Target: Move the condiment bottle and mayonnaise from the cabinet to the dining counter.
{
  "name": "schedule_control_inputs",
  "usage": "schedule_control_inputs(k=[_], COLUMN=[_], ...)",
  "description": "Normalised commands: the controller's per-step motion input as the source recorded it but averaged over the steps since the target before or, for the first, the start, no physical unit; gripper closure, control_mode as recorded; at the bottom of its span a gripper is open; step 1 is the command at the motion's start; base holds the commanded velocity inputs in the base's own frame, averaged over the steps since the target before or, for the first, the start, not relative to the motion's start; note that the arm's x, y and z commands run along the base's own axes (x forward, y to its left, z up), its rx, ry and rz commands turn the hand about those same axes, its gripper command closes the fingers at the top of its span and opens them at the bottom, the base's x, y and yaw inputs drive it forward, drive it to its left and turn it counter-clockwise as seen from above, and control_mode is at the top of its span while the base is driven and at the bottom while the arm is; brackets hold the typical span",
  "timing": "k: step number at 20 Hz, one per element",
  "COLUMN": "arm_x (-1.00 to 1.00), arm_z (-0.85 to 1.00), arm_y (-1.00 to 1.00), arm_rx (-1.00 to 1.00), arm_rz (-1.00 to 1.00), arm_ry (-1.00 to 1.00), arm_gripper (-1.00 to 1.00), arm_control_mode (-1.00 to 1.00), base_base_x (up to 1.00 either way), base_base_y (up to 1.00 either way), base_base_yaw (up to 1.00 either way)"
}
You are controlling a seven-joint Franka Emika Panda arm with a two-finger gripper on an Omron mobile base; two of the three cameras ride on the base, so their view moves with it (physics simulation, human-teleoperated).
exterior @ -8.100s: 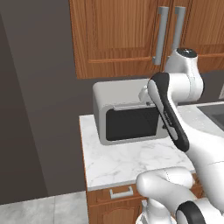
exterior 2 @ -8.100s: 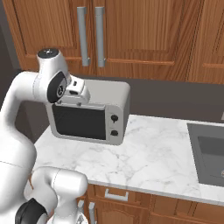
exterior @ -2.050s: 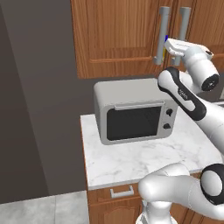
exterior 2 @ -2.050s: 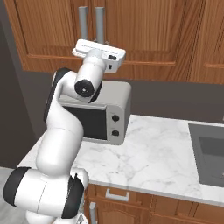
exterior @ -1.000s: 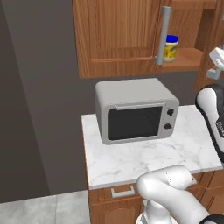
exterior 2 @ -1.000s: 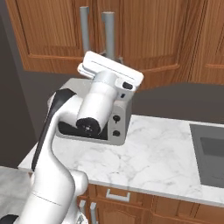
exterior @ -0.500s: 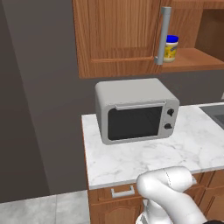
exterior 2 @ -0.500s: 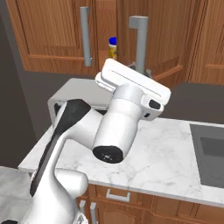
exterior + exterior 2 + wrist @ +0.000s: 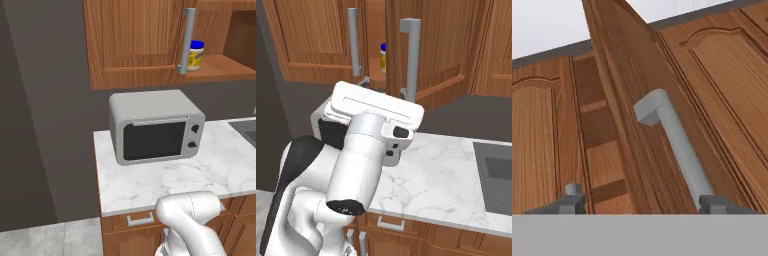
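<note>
The mayonnaise (image 9: 195, 55) sits on the cabinet (image 9: 135, 45) shelf, at the upper right of the left base view, just behind the grey bar handle (image 9: 188, 40) of the closed left-hand door; you also catch a sliver of it at the upper middle of the right base view, between the two handles. What has just changed is the right-hand door (image 9: 428, 55): two seconds ago both doors were shut, and now it stands swung open, so the shelf is exposed and the first obstacle to the task looks cleared. The fingers (image 9: 572, 202) have also let go. In the hand view they stand spread wide at the bottom corners of the frame, with the open door's handle (image 9: 674, 145) running diagonally down to the right fingertip, not pinched. From there the jar is not reachable yet: the hand camera looks at the edge of the opened door and its panels, and the jar lies further into the cabinet, past that door. You cannot make out the condiment bottle in any of these views, so expect to look for it deeper on the shelf. The microwave (image 9: 155, 127) stands on the marble surface (image 9: 165, 180) directly below the cabinet.
</note>
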Motion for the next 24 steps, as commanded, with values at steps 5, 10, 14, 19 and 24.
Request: schedule_control_inputs(k=[5, 10, 14, 19, 24], arm_x=[-1.0, -1.0, -0.48, 0.16, 0.6], arm_z=[0.07, 0.12, 0.07, 0.0, 0.0], arm_y=[0.66, 0.56, 0.71, 0.83, 0.69], arm_rx=[-0.22, -0.22, -0.22, -0.2, -0.09], arm_rz=[-0.03, -0.05, -0.05, -0.1, -0.16], arm_ry=[-0.26, -0.27, -0.06, 0.06, 0.2], arm_gripper=[-1.0, -1.0, -1.0, -1.0, -1.0], arm_control_mode=[-1.0, -1.0, -1.0, -1.0, -1.0], base_base_x=[0.0, 0.0, 0.0, 0.0, 0.0], base_base_y=[0.0, 0.0, 0.0, 0.0, 0.0], base_base_yaw=[0.0, 0.0, 0.0, 0.0, 0.0])
